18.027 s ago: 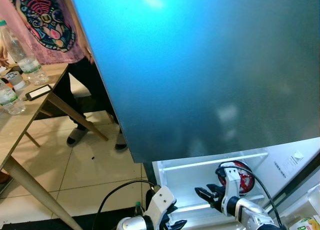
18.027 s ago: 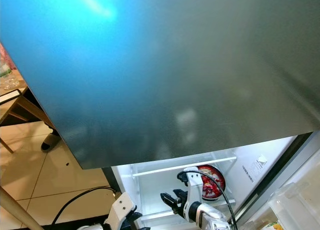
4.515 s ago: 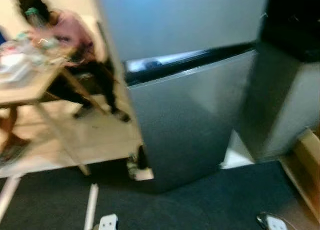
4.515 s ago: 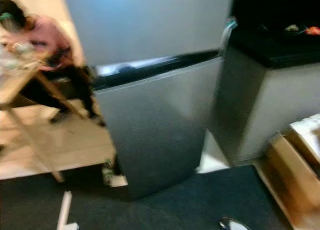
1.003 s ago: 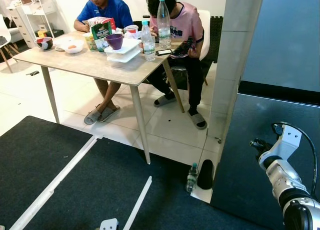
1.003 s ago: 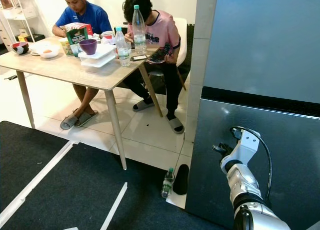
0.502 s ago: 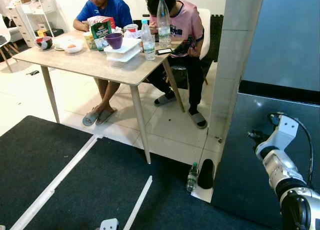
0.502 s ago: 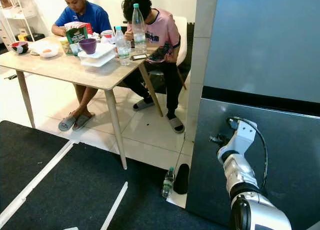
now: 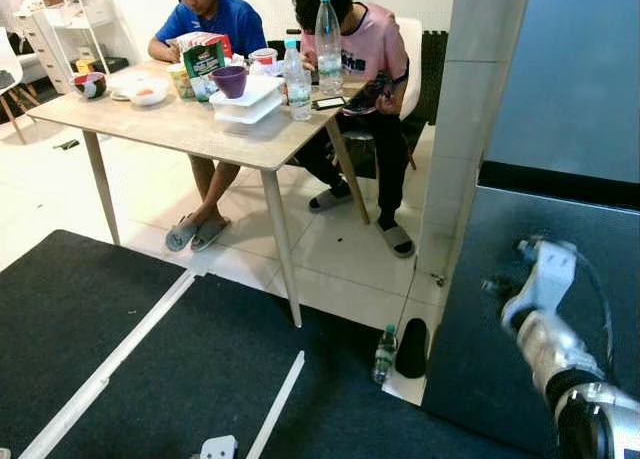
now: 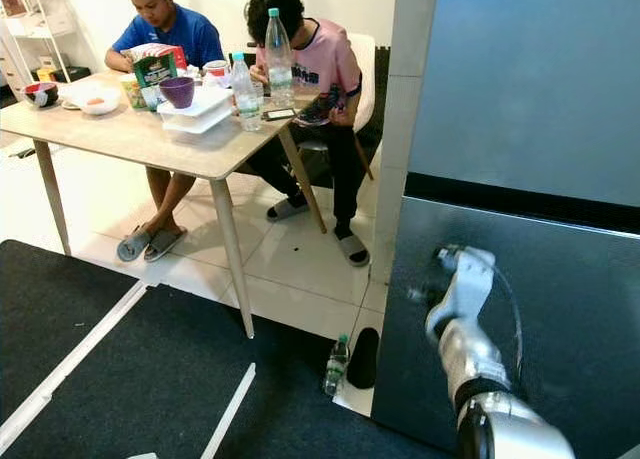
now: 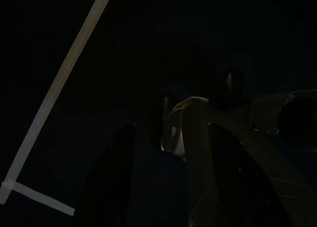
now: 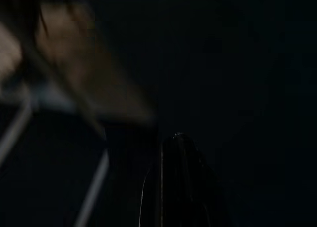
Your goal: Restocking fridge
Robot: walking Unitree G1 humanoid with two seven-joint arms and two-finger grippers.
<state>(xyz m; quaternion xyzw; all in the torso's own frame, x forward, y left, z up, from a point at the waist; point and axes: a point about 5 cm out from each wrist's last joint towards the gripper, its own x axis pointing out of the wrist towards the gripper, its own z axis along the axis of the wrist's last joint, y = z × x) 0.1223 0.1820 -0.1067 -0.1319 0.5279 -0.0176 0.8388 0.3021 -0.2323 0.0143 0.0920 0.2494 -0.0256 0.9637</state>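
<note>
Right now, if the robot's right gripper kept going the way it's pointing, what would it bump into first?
Hard to say for sure. The right gripper points left across the fridge's lower door, toward its edge; past that, probably open floor before the table.

I see a light wooden worktop [image 9: 190, 129] carrying 2 clear water bottles [image 9: 297, 79], a purple cup [image 9: 230, 80] on stacked white containers [image 9: 246, 102], a green carton [image 9: 204, 62], bowls [image 9: 146, 94] and a phone [image 9: 329, 103]. On the floor [image 9: 330, 269], part pale tile and part dark mat [image 9: 150, 379] with white tape strips [image 9: 275, 407], a small bottle [image 9: 383, 353] stands beside a black slipper [image 9: 411, 347].
</note>
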